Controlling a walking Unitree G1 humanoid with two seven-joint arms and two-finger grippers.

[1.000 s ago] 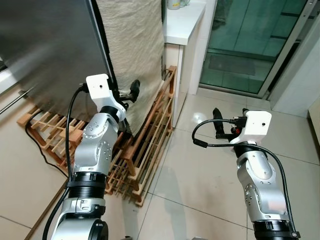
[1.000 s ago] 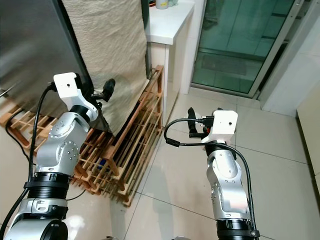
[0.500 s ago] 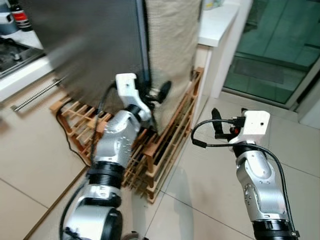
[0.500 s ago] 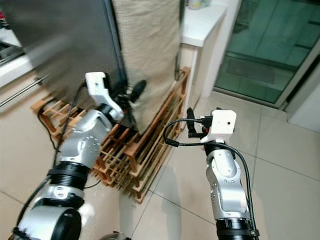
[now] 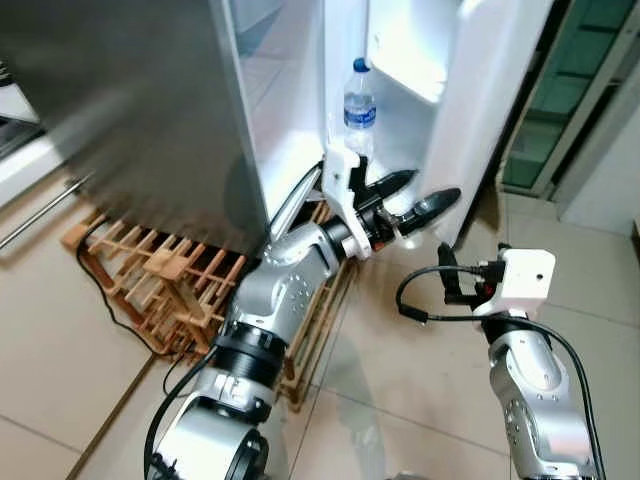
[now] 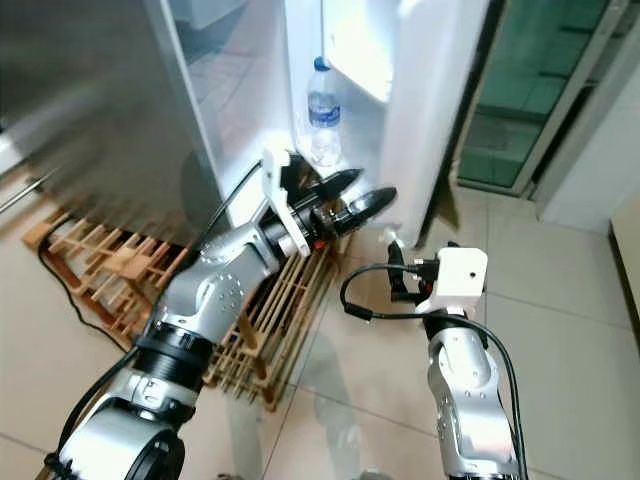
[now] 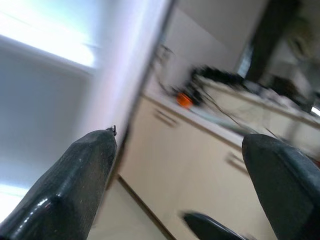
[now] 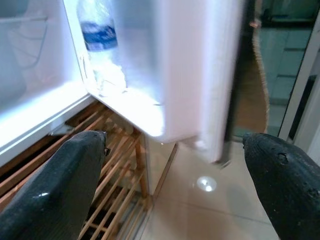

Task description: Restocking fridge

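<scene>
Reaching at the open fridge door (image 5: 470, 110), the left gripper (image 5: 410, 197) and right gripper (image 8: 170, 165) gape empty; the water bottle (image 5: 359, 108) is blurred.

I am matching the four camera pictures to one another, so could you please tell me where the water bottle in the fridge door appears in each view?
Left eye view: water bottle upper centre, above the left claw.
Right eye view: upper centre, again above that claw.
Left wrist view: not in it.
Right wrist view: upper part, in the door shelf.
Shared landmark: the white fridge door.
</scene>
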